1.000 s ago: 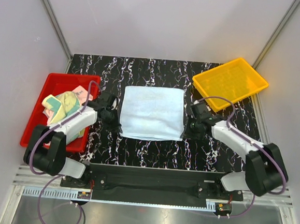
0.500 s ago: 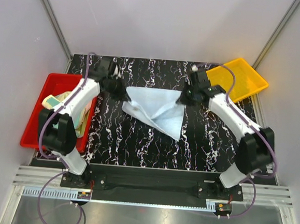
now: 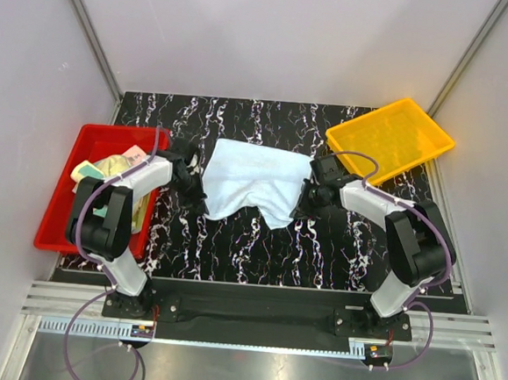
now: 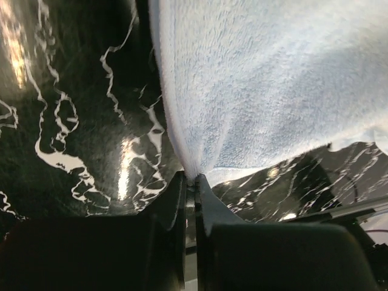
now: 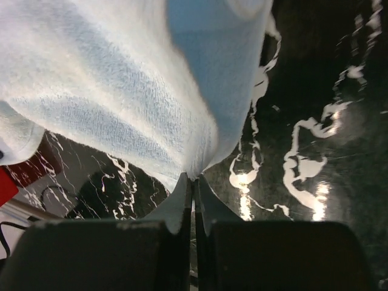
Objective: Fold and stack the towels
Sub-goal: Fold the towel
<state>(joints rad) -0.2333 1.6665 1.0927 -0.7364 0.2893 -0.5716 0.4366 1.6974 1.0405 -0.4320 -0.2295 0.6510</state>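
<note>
Clerk: Moved since the earlier view: light blue towel (image 3: 246,176), formerly flat, was bunched and sagging at table centre. Both arms had swung out to twelve o'clock and returned.
Auditor: Grips?
Clerk: Left gripper (image 4: 191,182), jaws pinched tight on the towel's eight o'clock corner. Right gripper (image 5: 194,180), likewise clamped on the four o'clock corner.
Auditor: Step?
Clerk: First fold, judged unfinished. The next move called for letting go of the right gripper's corner.
Auditor: Materials?
Clerk: Towel: soft, fleecy pile, limp. Table (image 3: 232,241): glossy black, white veining. Red tray (image 3: 58,219), nine o'clock, rigid plastic, holding crumpled pastel towels (image 3: 110,174). Yellow tray (image 3: 390,135), two o'clock, shallow, rectangular.
</note>
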